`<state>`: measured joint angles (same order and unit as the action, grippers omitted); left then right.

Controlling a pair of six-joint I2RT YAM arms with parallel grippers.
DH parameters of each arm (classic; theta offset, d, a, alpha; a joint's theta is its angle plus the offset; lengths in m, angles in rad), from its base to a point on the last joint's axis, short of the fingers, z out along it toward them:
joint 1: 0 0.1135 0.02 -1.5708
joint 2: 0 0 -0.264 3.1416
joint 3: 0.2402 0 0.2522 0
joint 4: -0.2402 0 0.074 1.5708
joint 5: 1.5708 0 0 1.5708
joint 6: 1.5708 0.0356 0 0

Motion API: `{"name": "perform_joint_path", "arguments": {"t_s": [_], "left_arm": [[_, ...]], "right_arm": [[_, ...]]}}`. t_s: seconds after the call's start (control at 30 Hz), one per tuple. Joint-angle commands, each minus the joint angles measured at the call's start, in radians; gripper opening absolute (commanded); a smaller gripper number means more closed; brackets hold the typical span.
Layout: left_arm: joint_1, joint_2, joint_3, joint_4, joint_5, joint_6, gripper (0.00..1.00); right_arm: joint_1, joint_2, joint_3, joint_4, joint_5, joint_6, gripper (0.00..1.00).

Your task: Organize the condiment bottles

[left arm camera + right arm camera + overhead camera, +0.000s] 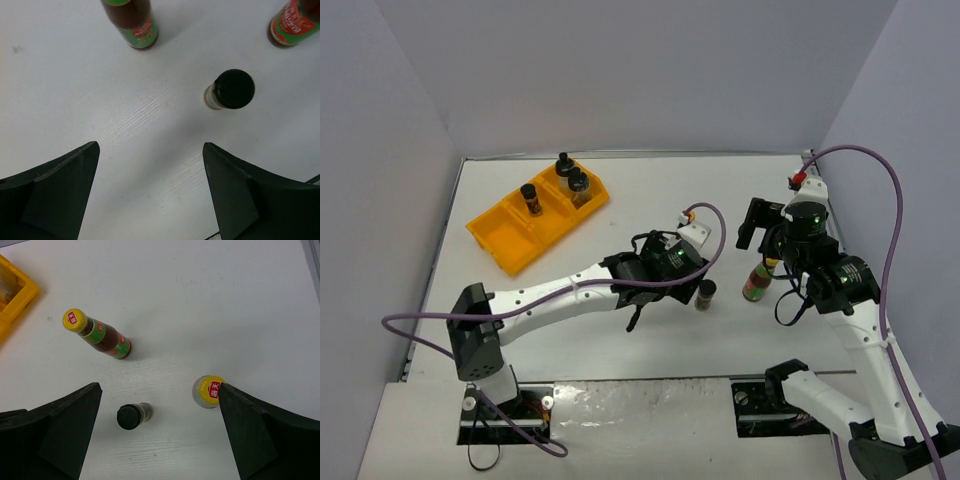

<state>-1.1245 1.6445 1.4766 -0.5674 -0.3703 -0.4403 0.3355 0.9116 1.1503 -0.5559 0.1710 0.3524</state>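
Black-capped spice jar [230, 90] stands upright on the table [60, 90], long axis vertical, apart from both sauce bottles. From the left hand [150, 160] it lies ahead at about 1 o'clock, right of the gap between the spread, empty fingers; judged, that hand must shift right before closing. The right hand [160, 400] is also spread and holds nothing. One yellow-capped sauce bottle [209, 391] sits just beside its right finger, with the second sauce bottle [102, 337] at 11 o'clock. The left hand appears nearer the jar. Three black-lidded jars [578, 185] already stand in the orange tray [500, 245]
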Motion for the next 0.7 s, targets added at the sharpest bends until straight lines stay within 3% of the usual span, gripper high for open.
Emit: {"name": "perform_joint_path", "arguments": {"t_s": [0.0,0.23,0.67], "left_arm": [[-0.061,0.059,0.155,0.046,-0.027,-0.024,0.81],[-0.106,0.16,0.2,0.136,0.066,-0.052,0.81],[-0.101,0.302,0.271,0.18,0.104,-0.041,0.81]], "right_arm": [[0.0,-0.025,0.041,0.009,0.034,0.017,1.0],[0.0,-0.042,0.045,-0.012,0.042,0.014,1.0],[0.0,-0.07,0.065,-0.05,0.059,0.008,1.0]]}}
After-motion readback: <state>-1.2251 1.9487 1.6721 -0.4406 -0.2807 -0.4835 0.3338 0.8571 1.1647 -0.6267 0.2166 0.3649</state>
